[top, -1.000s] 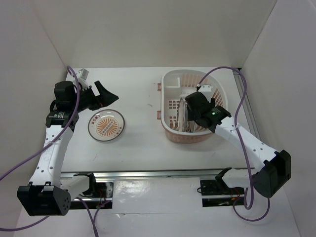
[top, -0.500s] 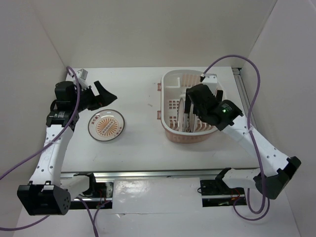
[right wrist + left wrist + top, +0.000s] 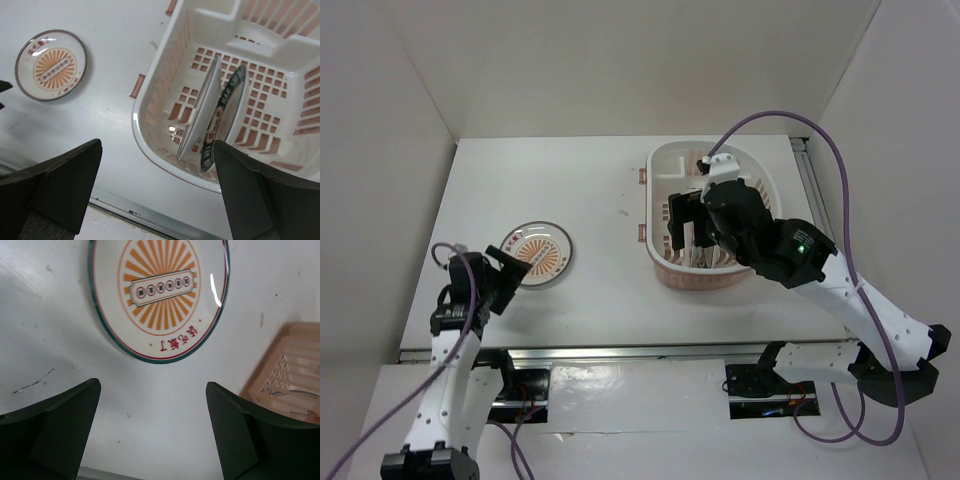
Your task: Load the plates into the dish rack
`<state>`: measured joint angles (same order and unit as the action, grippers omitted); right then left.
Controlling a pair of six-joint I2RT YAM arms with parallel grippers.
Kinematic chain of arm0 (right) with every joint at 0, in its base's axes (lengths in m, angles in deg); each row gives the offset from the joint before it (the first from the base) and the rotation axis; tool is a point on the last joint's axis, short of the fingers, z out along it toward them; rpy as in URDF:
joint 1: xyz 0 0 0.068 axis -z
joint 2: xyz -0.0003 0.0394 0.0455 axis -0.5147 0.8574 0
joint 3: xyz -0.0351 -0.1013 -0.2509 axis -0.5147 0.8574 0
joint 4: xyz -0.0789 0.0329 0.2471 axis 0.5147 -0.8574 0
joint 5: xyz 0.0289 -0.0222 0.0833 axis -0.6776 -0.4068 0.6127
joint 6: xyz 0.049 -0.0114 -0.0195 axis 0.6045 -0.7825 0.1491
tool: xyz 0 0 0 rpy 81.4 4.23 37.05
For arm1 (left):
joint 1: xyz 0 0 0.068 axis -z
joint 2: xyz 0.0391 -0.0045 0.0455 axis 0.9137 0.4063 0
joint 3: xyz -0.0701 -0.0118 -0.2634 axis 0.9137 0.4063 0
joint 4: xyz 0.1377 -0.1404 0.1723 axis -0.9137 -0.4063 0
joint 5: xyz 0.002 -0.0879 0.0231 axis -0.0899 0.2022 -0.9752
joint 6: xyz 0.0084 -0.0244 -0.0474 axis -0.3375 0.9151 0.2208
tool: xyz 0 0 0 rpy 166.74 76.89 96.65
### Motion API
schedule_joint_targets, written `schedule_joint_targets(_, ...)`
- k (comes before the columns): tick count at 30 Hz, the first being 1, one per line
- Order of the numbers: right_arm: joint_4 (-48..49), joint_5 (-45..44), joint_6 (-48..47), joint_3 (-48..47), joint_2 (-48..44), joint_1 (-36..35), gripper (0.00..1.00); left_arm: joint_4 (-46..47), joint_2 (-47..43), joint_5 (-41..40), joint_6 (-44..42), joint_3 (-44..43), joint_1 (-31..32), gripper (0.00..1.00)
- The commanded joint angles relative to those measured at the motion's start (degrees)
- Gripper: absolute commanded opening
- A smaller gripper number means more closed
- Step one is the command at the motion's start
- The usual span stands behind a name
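White walls (image 3: pixel 620 60) enclose the white, slightly scuffed table (image 3: pixel 600 180). The dish rack (image 3: pixel 660 158) stands at the far right with two plates (image 3: pixel 202 107) on edge inside it; the sunburst plate (image 3: pixel 535 253) lies flat at the near left. The left gripper (image 3: pixel 152 390) and the right gripper (image 3: pixel 157 145) are both spread wide and empty.

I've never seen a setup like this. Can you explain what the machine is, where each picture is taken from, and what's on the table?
This robot has a white left arm and a white right arm bolted to a white table, each ending in a two-finger gripper. One picture looks down from above; two come from wrist cameras, so the dark shapes at the bottom are each arm's own fingers. A round plate with an orange sunburst pattern lies flat on the table. An oval white plastic dish rack holds two plates on edge: a white plate and a dark green-rimmed plate. The left gripper and right gripper are open, holding nothing.
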<state>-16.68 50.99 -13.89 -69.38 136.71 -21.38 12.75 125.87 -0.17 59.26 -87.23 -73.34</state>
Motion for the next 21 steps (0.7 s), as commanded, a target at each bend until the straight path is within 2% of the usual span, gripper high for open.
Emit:
schedule_joint_targets(1,6.8,6.9,-3.9,1.0,0.3,-0.2,0.99,0.0,-7.7,-6.2,10.1,5.2,-0.2,1.00)
schedule_joint_targets(5,9.8,11.1,-4.7,1.7,0.2,-0.2,0.99,2.4,-6.1,-7.3,10.7,8.5,-0.2,1.00)
schedule_joint_targets(10,15.7,16.5,-6.0,5.2,-1.0,-0.2,0.99,14.0,-0.2,-6.8,13.0,13.1,-0.2,0.99)
schedule_joint_targets(21,21.4,20.1,-7.1,7.1,0.2,-0.2,0.99,26.4,12.5,-9.4,14.1,13.6,-0.2,0.90)
